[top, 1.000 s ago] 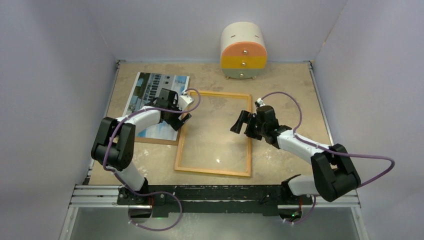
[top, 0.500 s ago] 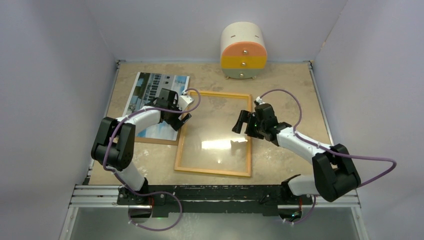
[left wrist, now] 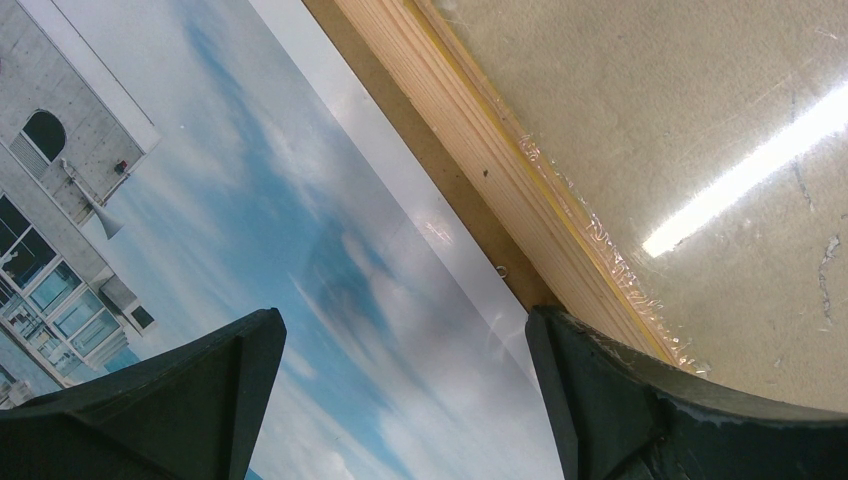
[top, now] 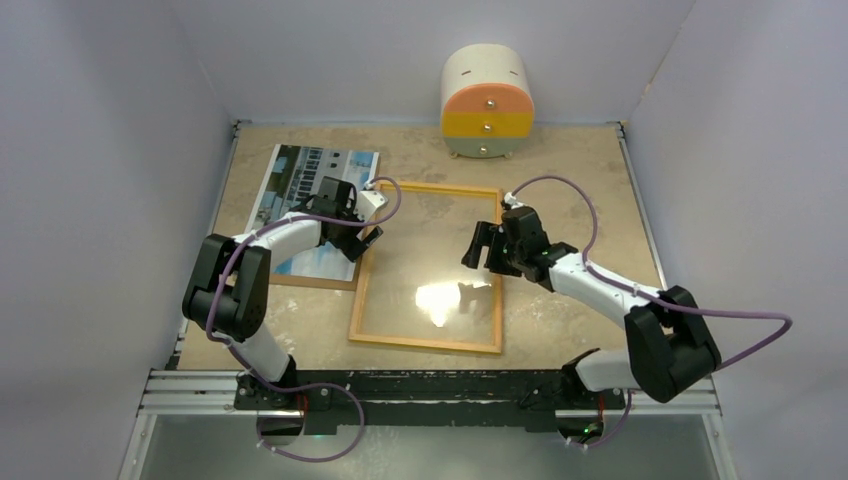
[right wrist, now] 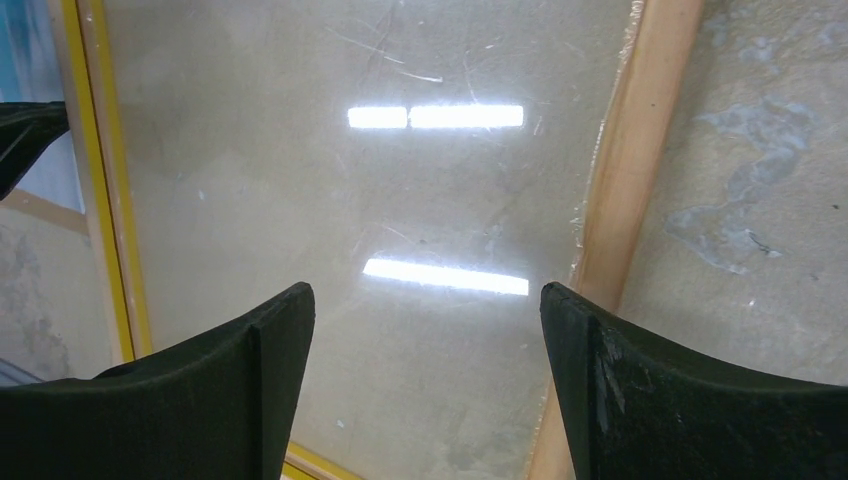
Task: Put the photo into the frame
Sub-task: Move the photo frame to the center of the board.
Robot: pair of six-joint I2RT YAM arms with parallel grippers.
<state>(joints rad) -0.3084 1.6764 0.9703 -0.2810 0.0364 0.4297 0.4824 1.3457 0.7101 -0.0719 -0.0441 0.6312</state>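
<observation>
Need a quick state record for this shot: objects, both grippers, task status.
photo: face up on a brown board, left side of the table, outside the frame
frame: lying flat mid-table, glass in place, nothing on it
left gripper: open, over the photo's right edge, close to the frame's left rail, holding nothing
right gripper: open, above the glass by the frame's right rail, holding nothing
other: drawer unit at the far edge
task status: photo not yet in the frame
</observation>
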